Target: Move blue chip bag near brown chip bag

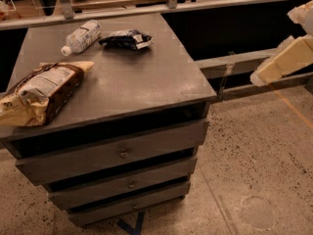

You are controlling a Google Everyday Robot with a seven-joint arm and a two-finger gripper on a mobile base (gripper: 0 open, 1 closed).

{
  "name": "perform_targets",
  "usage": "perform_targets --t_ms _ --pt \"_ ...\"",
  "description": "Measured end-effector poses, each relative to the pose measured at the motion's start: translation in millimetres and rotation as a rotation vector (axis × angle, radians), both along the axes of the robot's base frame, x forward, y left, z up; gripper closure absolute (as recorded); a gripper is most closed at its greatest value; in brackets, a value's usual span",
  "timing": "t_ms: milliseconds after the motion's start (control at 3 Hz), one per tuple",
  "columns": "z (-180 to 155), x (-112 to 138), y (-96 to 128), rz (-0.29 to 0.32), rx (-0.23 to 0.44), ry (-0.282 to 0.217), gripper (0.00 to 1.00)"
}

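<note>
The blue chip bag [126, 38] lies flat at the back of the grey cabinet top [142, 82], next to a clear bottle. The brown chip bag [41, 92] lies at the front left corner of the top, its cream end hanging toward the left edge. The two bags are well apart. My gripper [281, 62] is a cream-coloured part at the far right of the view, out over the floor. It is right of the cabinet, far from both bags, and holds nothing that I can see.
A clear plastic bottle with a white cap [82, 35] lies just left of the blue bag. The cabinet has three drawers [122, 153] below. A metal rail and shelf [171, 4] run behind it. Speckled floor [259, 170] lies to the right.
</note>
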State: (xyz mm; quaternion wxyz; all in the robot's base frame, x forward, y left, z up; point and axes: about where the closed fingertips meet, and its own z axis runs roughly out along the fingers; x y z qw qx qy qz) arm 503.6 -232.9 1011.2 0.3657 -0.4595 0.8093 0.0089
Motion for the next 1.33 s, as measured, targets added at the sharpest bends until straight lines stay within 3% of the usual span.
perform_targets --t_ms 333,667,1000,1333 --pt "14 29 -7 -0.088 0.14 -0.12 0.0" --pt "22 71 0 -0.121 0.227 -0.181 0.0" --pt "20 121 20 -0.109 0.268 -0.172 0.0" --pt "19 156 44 -0.086 0.255 -0.144 0.0"
